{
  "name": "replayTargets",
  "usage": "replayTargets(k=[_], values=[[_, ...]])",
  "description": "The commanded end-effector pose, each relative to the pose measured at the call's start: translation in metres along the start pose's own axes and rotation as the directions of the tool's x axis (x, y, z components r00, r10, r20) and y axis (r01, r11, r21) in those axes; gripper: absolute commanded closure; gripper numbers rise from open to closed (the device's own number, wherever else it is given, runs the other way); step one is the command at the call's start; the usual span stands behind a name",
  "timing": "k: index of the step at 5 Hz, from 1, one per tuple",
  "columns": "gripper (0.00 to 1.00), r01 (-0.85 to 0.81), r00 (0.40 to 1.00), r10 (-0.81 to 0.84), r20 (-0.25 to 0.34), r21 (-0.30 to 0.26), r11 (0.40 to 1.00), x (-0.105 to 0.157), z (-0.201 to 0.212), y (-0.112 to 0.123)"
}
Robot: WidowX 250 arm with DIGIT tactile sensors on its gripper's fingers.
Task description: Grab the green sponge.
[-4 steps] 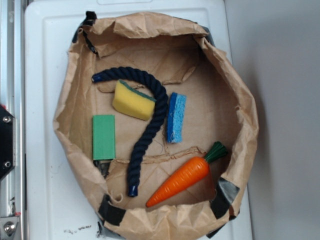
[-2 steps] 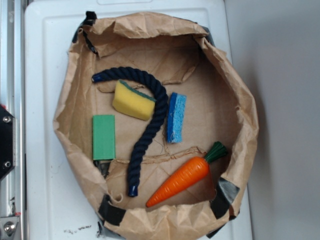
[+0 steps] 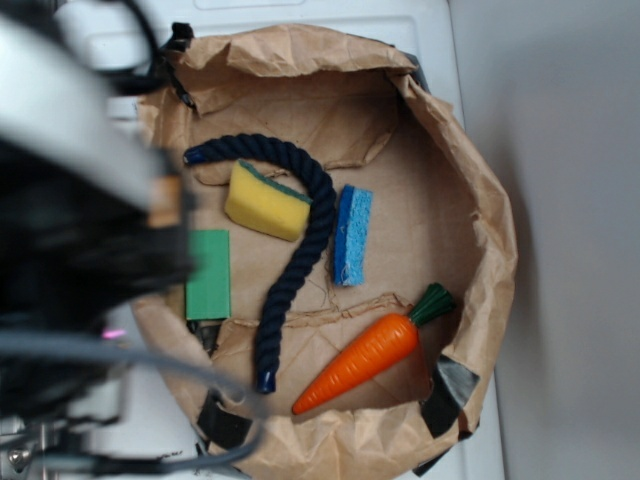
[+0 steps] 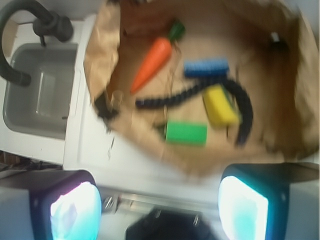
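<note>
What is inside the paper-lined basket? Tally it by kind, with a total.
Sponges: 3: green sponge, yellow sponge, blue sponge
Ropes: 1: dark blue rope
Toy carrots: 1: carrot
Total: 5

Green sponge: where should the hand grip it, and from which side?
Grip the green sponge across its narrow width, on the two long edges, coming straight down from above. It lies flat in the paper bag, apart from the rope, so both long sides look clear.
</note>
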State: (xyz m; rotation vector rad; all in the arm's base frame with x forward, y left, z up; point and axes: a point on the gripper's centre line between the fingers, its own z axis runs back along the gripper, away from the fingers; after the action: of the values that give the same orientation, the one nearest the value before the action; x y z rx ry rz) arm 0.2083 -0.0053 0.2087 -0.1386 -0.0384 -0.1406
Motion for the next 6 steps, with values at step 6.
replayTargets(k=[6], values=[[0.0, 0.076, 0.993, -0.078, 0.09, 0.029, 0.997, 0.037, -0.058, 0.053]])
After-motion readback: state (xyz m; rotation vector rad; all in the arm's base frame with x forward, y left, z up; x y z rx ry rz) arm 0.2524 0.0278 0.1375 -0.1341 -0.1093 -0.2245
